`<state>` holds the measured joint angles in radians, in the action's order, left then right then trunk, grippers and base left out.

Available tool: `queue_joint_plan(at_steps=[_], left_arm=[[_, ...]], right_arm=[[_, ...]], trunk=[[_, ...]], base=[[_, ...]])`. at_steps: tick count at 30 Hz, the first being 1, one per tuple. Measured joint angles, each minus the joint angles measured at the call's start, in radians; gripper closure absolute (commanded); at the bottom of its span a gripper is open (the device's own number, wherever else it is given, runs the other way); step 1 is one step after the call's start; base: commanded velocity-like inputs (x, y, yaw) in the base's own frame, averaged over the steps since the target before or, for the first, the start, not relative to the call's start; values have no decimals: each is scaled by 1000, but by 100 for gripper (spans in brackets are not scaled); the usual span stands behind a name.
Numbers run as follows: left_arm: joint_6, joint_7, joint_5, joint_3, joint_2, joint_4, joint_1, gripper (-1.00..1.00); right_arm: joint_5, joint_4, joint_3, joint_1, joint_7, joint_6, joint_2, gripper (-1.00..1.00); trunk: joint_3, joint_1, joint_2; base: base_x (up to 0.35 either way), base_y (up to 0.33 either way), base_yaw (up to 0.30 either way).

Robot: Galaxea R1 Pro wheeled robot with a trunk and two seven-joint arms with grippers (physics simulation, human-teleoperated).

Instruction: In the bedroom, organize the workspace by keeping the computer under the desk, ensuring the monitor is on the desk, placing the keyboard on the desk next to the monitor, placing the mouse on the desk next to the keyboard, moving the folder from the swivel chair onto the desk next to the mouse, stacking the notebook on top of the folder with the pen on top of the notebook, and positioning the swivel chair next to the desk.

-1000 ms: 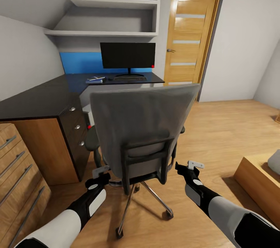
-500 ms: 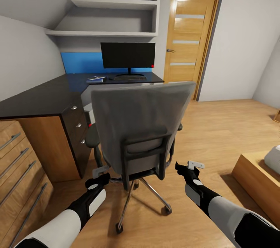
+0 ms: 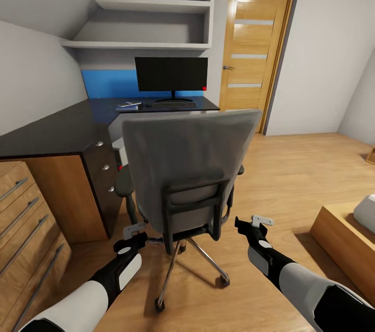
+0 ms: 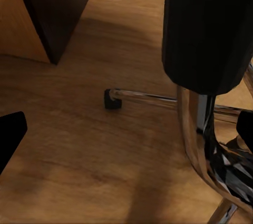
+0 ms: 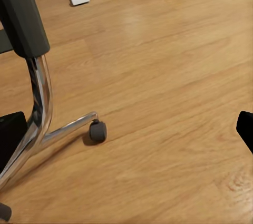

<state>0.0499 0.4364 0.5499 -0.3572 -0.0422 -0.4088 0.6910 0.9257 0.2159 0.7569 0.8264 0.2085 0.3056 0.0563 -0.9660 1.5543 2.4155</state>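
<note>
Two arms low, flanking swivel chair (image 3: 190, 165); left pincer (image 3: 134, 234) and right pincer (image 3: 255, 225) spread, empty.

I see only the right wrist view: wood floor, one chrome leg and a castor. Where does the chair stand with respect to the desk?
Observer: The swivel chair stands close before the desk, with its back toward the robot.
Operator: Is the monitor on the desk?
Observer: Yes, the monitor stands upright on the desk's far part.
Operator: And both grippers?
Observer: The left gripper and the right gripper are low at either side of the chair's base, both open and holding nothing.
</note>
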Motion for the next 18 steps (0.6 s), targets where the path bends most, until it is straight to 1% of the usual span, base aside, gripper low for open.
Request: queue_joint_plan(at_steps=[5, 16, 18], left_arm=[[0, 1, 1, 0, 0, 1, 0, -100], [-1, 0, 1, -1, -1, 2, 0, -100], [-1, 0, 1, -1, -1, 2, 0, -100]], right_arm=[[0, 0, 1, 0, -1, 0, -1, -100], [-3, 1, 5, 0, -1, 2, -7, -100], [-4, 2, 6, 0, -1, 3, -10, -100]], trunk=[[0, 0, 0], [0, 0, 0], [0, 0, 0]], base=[[-197, -59, 0], [-293, -117, 0], [-197, -87, 0]])
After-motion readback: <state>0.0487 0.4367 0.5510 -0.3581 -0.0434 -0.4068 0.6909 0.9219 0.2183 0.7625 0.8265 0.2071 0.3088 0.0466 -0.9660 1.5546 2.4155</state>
